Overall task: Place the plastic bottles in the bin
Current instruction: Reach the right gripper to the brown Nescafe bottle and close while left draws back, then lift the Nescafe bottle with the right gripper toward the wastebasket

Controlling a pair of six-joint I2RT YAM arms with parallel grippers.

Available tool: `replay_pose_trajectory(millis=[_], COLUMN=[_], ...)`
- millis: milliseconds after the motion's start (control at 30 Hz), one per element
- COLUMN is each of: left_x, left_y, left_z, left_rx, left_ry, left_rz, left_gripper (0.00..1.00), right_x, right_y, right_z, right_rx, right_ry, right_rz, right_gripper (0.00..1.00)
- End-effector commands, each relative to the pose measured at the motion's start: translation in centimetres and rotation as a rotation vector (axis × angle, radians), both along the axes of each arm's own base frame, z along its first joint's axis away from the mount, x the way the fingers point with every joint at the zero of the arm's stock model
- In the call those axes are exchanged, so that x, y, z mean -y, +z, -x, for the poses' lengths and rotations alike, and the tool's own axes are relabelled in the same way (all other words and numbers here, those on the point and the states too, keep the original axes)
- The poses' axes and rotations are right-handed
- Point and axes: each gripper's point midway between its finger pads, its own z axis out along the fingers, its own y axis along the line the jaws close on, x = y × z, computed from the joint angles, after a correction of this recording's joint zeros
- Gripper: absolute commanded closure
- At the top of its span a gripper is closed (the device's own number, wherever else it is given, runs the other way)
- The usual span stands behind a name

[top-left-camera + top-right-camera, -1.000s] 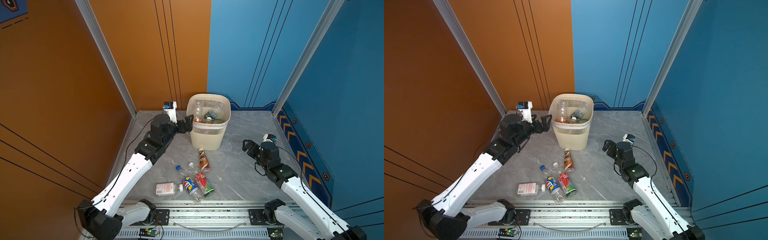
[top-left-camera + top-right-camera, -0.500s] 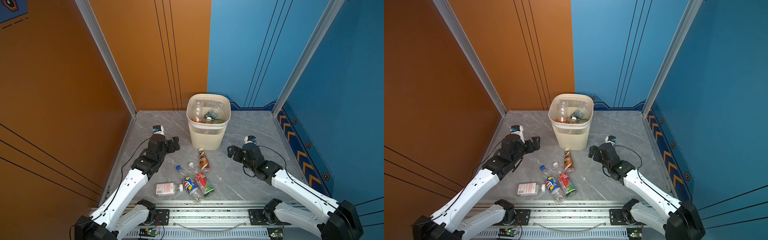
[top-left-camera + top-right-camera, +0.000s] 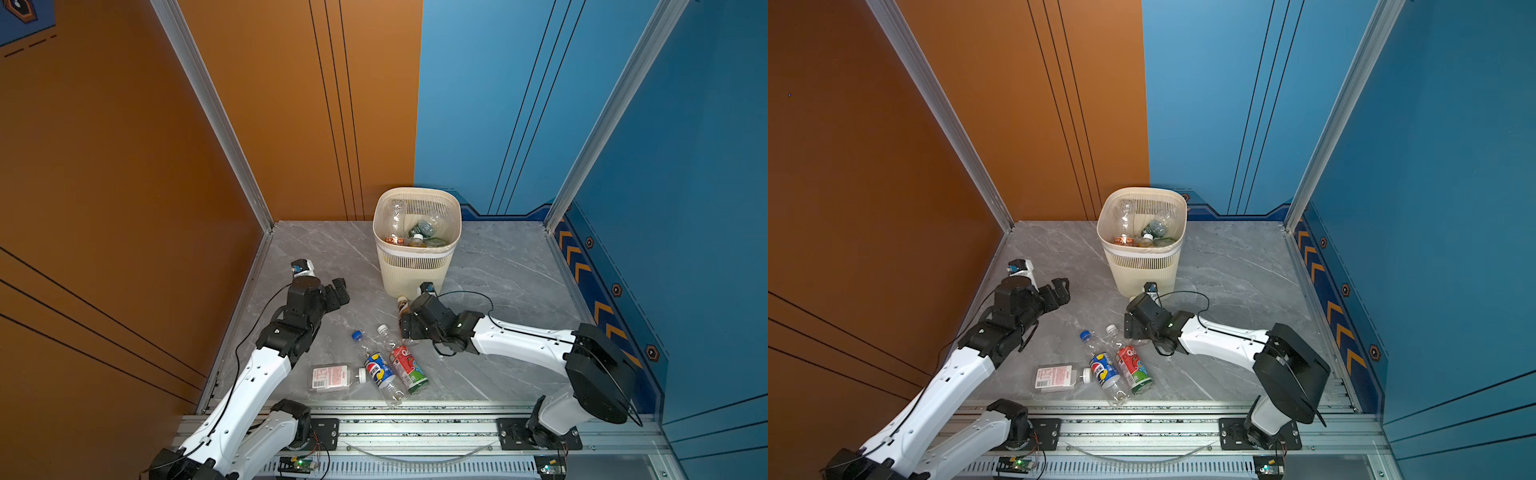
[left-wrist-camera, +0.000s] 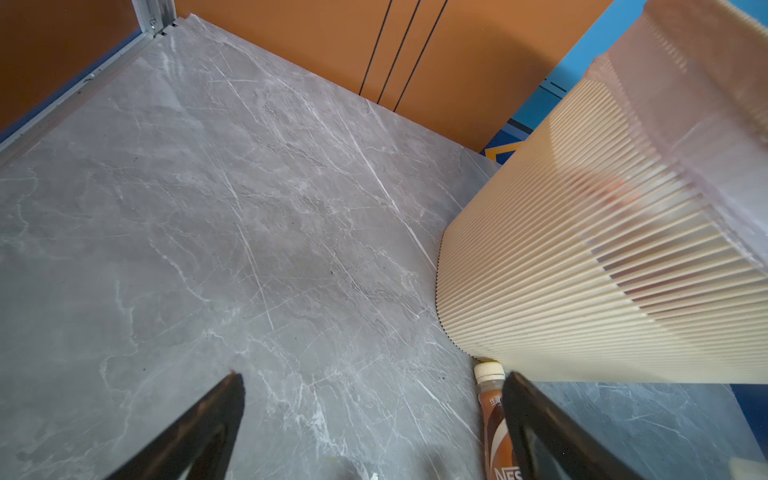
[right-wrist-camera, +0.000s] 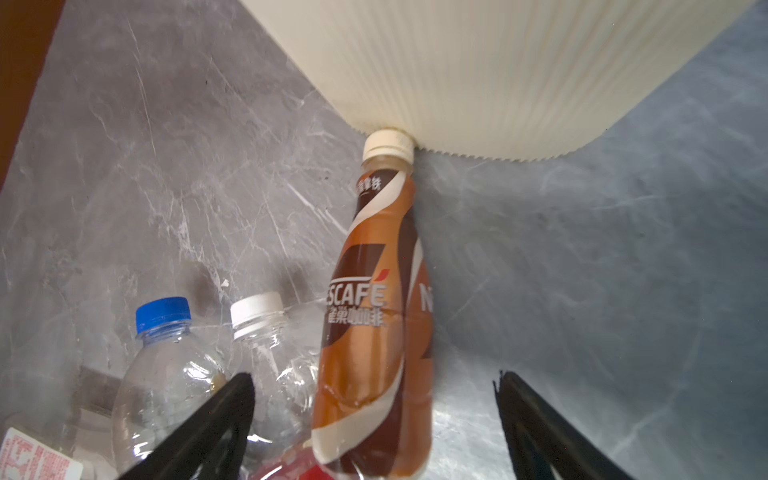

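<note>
Still above the table [image 3: 316,249], the right end effector [image 5: 374,380] comes in over the brown coffee bottle [image 5: 374,332], its jaws wide apart and gripping nothing.

That bottle lies on its side with its cream cap touching the foot of the beige bin [image 3: 415,270]. In the right wrist view a dark finger stands off each flank without touching it. Just beside it lie a blue-capped bottle [image 3: 376,368] and a white-capped bottle [image 3: 405,365] with a red-and-green label, side by side. A flat bottle [image 3: 332,377] with a pinkish label lies next to them, toward the left arm. Several more bottles [image 3: 415,235] sit inside the bin, which stands upright near the back wall. The left end effector [image 3: 338,291] hangs wide open and empty above bare table, well apart from the loose bottles.
</note>
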Motion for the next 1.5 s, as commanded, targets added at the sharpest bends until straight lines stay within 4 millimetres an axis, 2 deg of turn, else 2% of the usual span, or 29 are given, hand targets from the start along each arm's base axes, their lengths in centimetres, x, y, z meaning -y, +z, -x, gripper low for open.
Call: replay_pose_trajectory(millis=[0,133,567,800,933,1067,1200,1333,1467], left_x=[-0.4,-0.7,-1.3,-1.3,-1.3,-1.5,-1.4,-1.6,-1.8], left_y=[-0.6,-0.6,-1.2,-1.3,-1.3,-1.6,-1.5,-1.7,-2.0], left_z=[0.5,0.6,0.7,0.8,0.7,0.5,0.3,0.3,0.3], left_rx=[-0.016,-0.014,-0.025,-0.031,-0.033,-0.047,-0.038,-0.046,-0.053], left_ry=[0.007,0.012,0.031,0.032,0.033,0.043,0.038,0.048,0.058], left_rz=[0.017,0.038,0.074,0.088,0.101,0.107,0.109,0.117,0.117], left_gripper=[0.02,0.02,0.03,0.02,0.02,0.03,0.02,0.02,0.02], right_x=[-0.5,-0.2,2.3,3.3,4.1,5.2,5.0,4.7,5.9], right_y=[-1.0,-2.0,-4.4,-4.6,-3.8,-3.0,-1.7,-0.9,0.7], right_z=[0.3,0.0,-0.8,-1.3,-1.3,-1.2,-0.9,0.1,1.2], right_rx=[-0.026,-0.035,-0.038,-0.039,-0.022,-0.003,0.020,0.017,0.043], right_ry=[0.012,-0.004,-0.086,-0.118,-0.131,-0.151,-0.104,-0.076,-0.091], right_rz=[0.045,0.081,0.137,0.125,0.120,0.107,0.101,0.075,0.072], right_gripper=[0.10,0.14,0.26,0.37,0.43,0.45,0.44,0.47,0.48])
